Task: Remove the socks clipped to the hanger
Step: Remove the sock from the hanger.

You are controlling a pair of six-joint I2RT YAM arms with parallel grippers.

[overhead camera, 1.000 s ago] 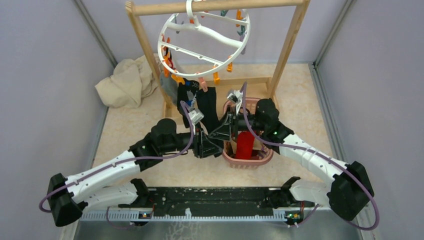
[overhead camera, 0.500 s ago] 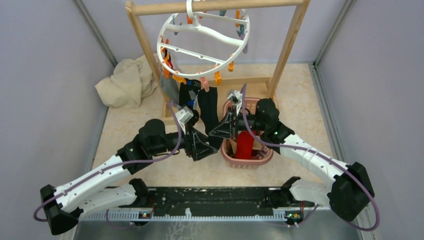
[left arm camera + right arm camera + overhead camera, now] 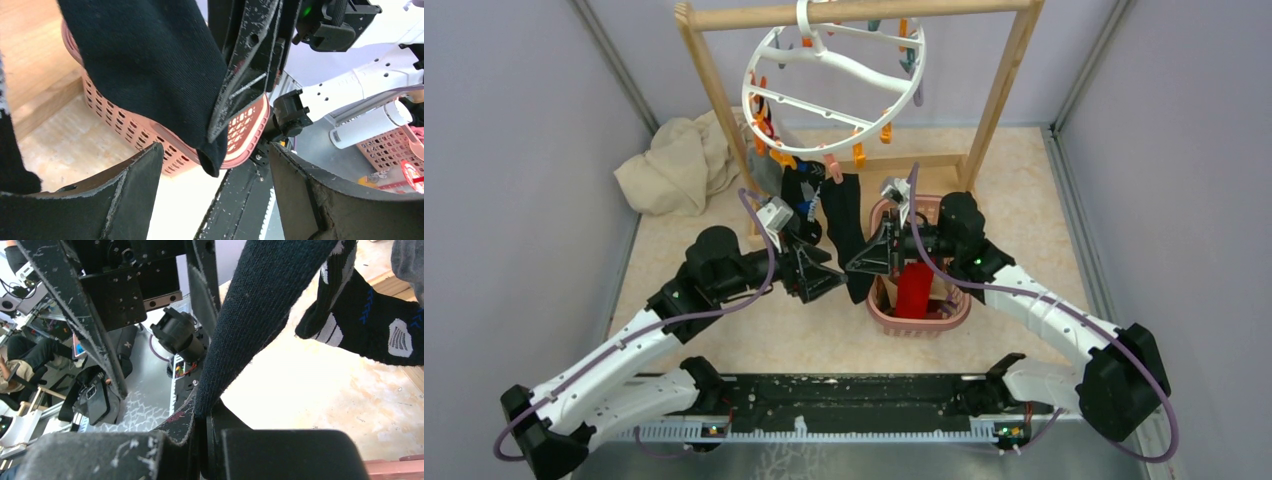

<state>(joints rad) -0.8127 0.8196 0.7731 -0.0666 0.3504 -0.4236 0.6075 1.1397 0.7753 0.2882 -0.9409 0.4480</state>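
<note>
The white round hanger (image 3: 834, 85) hangs from the wooden rack with orange and teal clips. Two black socks (image 3: 842, 215) hang from its near clips; a grey sock (image 3: 766, 175) hangs to their left. My right gripper (image 3: 856, 266) is shut on the lower end of the plain black sock (image 3: 260, 300), pinched between its jaws (image 3: 205, 415). The patterned black sock (image 3: 370, 325) hangs beside it. My left gripper (image 3: 829, 280) is open and empty, just left of that sock; the sock's tip (image 3: 210, 160) hangs above its gap (image 3: 215, 190). A red sock (image 3: 914, 285) lies in the pink basket.
The pink lattice basket (image 3: 949, 315) stands under the right gripper and also shows in the left wrist view (image 3: 125, 125). The wooden rack frame (image 3: 709, 90) stands behind. A beige cloth (image 3: 674, 165) lies at the back left. Grey walls close in both sides.
My left arm has drawn back to the left, away from the black sock, with its gripper open. The right gripper has closed on the sock. The hanger has swung slightly.
</note>
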